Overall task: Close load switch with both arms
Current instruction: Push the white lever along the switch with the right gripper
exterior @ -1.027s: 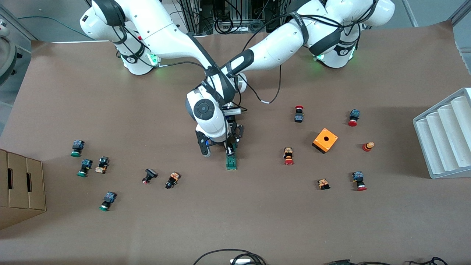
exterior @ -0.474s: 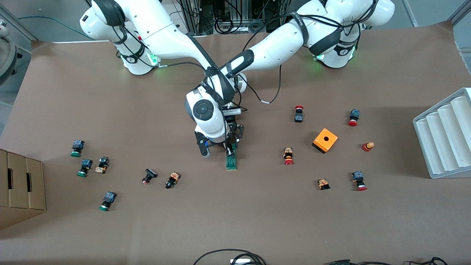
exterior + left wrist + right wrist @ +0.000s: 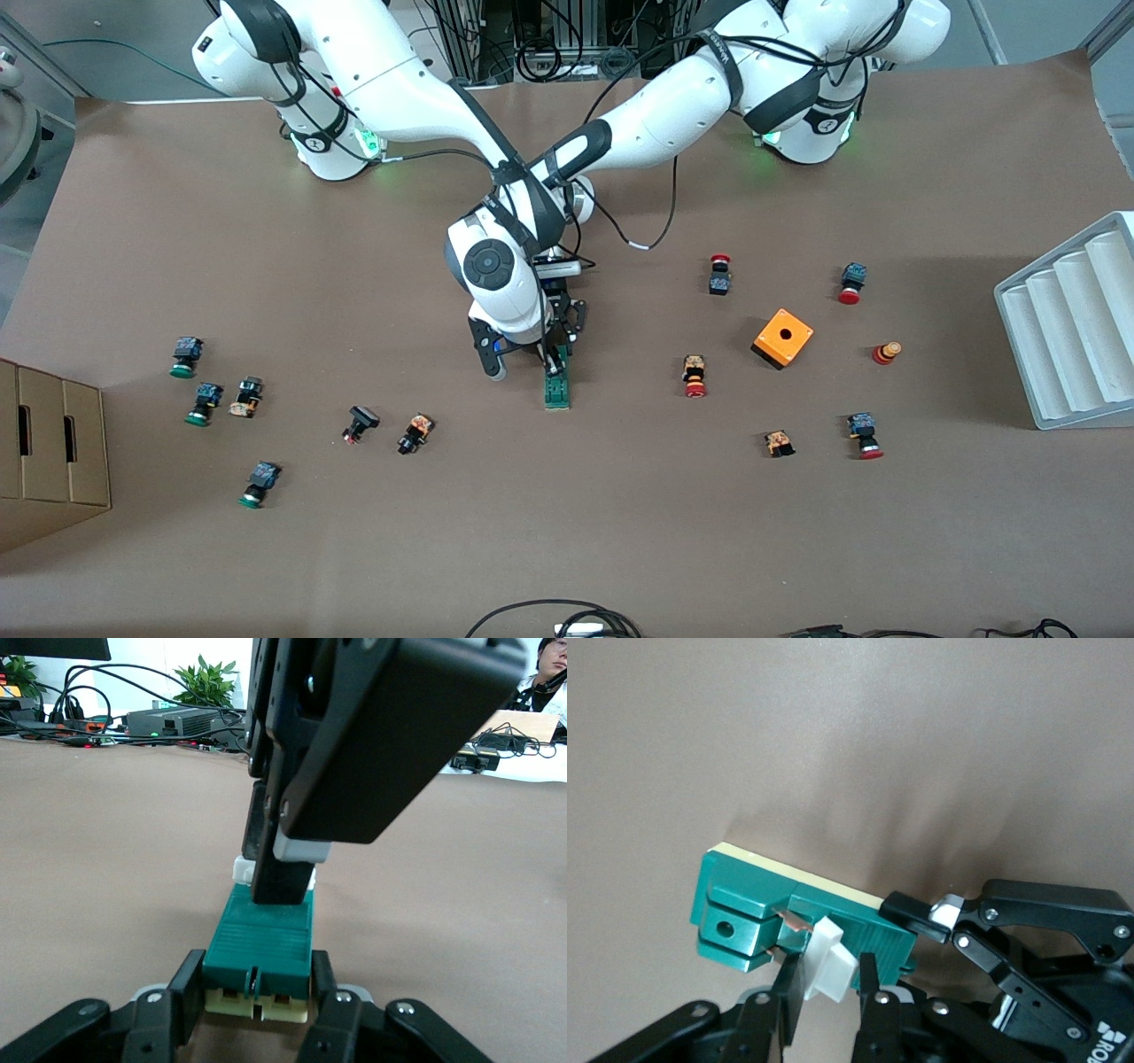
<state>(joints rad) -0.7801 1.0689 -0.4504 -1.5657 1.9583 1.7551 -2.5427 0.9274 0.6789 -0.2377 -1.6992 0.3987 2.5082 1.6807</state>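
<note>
The right gripper (image 3: 824, 992) stands over the load switch (image 3: 556, 389) at mid worktop (image 3: 567, 532), its jaws still partly open around the white tab (image 3: 830, 964). The switch's long axis runs toward the front camera. The left gripper (image 3: 257, 1010) clamps the end nearer the bases, jaws tight on both sides. The push buttons (image 3: 415, 433) and the orange box (image 3: 783, 338) lie well apart; nothing obstructs.

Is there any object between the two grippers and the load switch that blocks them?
Nothing visible blocks them. The left gripper is shut on one end of the load switch, and the right gripper has its fingers around the white tab. The push buttons lie apart.
</note>
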